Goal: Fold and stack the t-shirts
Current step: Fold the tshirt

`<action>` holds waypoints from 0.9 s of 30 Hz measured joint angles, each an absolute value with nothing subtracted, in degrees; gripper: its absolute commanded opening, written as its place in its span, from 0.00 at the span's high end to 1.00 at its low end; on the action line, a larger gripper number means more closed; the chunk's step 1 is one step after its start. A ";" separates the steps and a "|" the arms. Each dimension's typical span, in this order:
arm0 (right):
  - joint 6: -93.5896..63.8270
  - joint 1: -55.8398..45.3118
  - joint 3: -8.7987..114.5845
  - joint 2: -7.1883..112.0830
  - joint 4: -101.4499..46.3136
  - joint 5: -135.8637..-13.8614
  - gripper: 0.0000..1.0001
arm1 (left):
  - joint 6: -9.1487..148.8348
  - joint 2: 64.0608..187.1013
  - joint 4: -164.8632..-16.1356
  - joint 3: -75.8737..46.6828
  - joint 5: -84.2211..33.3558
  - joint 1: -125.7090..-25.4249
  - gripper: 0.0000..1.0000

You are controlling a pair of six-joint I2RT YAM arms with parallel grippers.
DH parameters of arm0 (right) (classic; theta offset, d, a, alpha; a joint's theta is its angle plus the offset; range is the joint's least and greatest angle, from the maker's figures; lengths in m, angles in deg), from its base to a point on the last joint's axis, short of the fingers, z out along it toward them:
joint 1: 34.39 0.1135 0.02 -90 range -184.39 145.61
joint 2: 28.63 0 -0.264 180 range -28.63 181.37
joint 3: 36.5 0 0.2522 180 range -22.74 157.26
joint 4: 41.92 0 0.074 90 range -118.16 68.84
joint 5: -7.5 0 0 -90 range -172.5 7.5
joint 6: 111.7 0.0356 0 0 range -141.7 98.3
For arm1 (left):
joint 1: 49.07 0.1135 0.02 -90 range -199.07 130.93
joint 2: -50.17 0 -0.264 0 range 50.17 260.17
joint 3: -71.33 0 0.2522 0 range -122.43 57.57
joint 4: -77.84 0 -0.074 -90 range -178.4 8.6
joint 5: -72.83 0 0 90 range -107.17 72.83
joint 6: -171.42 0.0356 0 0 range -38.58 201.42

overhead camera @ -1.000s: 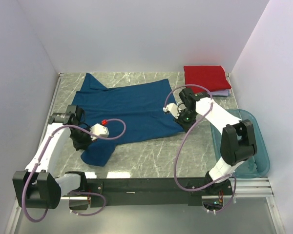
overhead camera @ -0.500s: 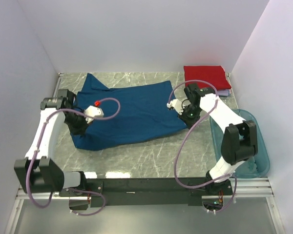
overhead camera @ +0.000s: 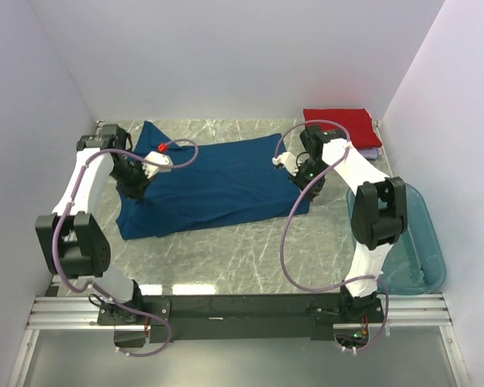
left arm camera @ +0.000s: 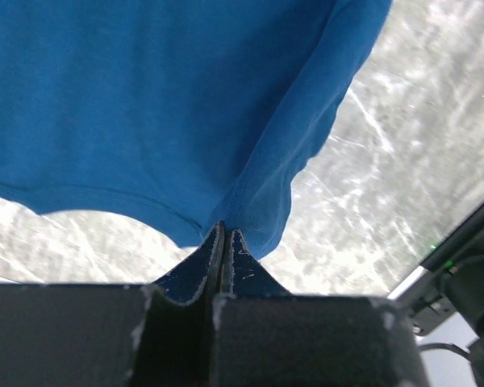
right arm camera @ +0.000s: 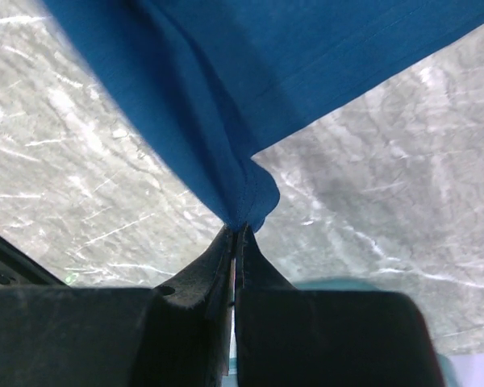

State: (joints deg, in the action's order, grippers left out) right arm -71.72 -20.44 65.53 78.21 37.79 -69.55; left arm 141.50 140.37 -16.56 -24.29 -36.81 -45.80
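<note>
Lying across the table: a dark blue short-sleeved t-shirt of soft knit cloth (overhead camera: 210, 181), spread on the grey-green, marble-patterned tabletop (overhead camera: 250, 242) between the two arms.
Texture: matte and fine-knit, with a stitched hem band running along its edge in the left wrist view. It hangs in loose folds where it is gripped.
Shape: roughly a wide rectangular band, with one sleeve sticking out at the far left.
Long axis: runs left to right across the table, the right end a little farther back than the left. The sleeve points toward the far left corner.
Left gripper (left arm camera: 223, 234): black fingers pressed together on a pinch of the blue hem, at the shirt's left side.
Right gripper (right arm camera: 236, 230): fingers pressed together on a bunched corner of blue cloth, at the shirt's right end.
Red t-shirt (overhead camera: 341, 126): soft red cloth folded into a flat rectangle in the far right corner, apart from the blue one.
Pale lavender t-shirt (overhead camera: 369, 153): folded under the red one, with only its near edge showing.
Translucent teal plastic tub (overhead camera: 419, 266): rounded rectangle with smooth walls, on the right side beside the right arm.
</note>
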 measured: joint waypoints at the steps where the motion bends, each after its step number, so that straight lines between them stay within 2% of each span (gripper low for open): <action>1: -71.74 -20.54 66.29 78.91 38.10 -69.58 1.00 | 141.52 141.39 -16.74 -25.19 -36.81 -45.76 1.00; 14: -71.69 -21.55 74.88 87.50 40.04 -70.27 1.00 | 141.72 153.59 -18.03 -34.96 -36.66 -45.32 1.00; 27: -71.69 -21.57 81.64 93.16 41.66 -70.82 1.00 | 141.96 159.06 -18.62 -40.25 -36.26 -44.73 1.00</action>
